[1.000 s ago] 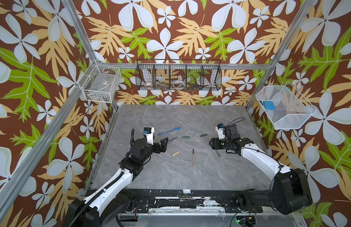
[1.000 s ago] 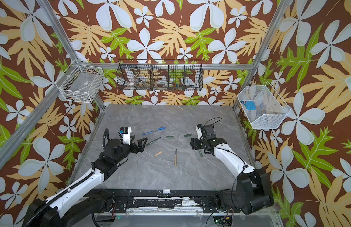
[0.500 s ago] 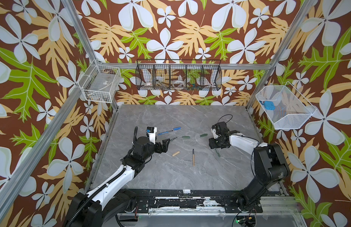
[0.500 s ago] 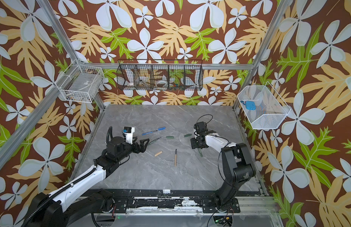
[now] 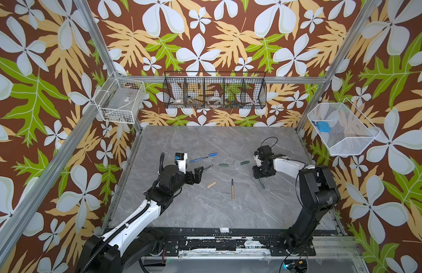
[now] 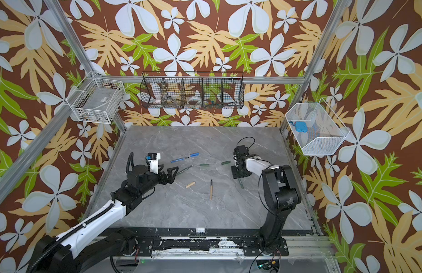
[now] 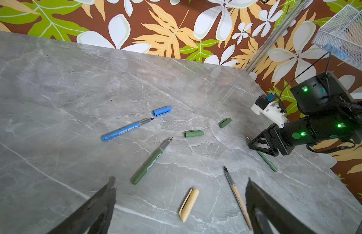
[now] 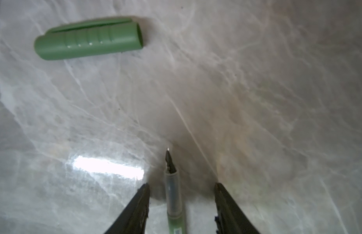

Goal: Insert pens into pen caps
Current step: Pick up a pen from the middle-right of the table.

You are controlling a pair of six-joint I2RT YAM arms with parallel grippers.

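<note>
At the right side of the desk (image 5: 205,212), green pen (image 8: 174,202) lies flat between the fingers of my right end effector (image 8: 181,184). The fingers are spread with a gap on each side of the barrel, and I see no contact with the pen. Its dark tip pokes out past the fingertips. In both top views the back of the barrel sticks out from under the end effector toward the desk's front edge. Green cap (image 8: 89,39) lies on its side ahead of the tip, off to one side and well clear of it.

Second green cap (image 7: 193,133) sits nearer desk centre, apart from the first. Second green pen (image 7: 150,162) is uncapped, its tip aimed roughly at that cap but short of it. Blue pen (image 7: 123,130) lies behind it, tip just shy of the open end of blue cap (image 7: 162,111), with a small gap between them. Tan cap (image 7: 189,204) and tan pen (image 7: 237,197) lie flat near desk centre, apart from each other.

My left end effector (image 7: 181,178) is spread wide and grips nothing. It points across the desk, and the tan pair shows between its fingers in the wrist view.

Black wire basket (image 5: 214,89) hangs on the back wall. White wire baskets (image 5: 121,100) hang on both side walls.
</note>
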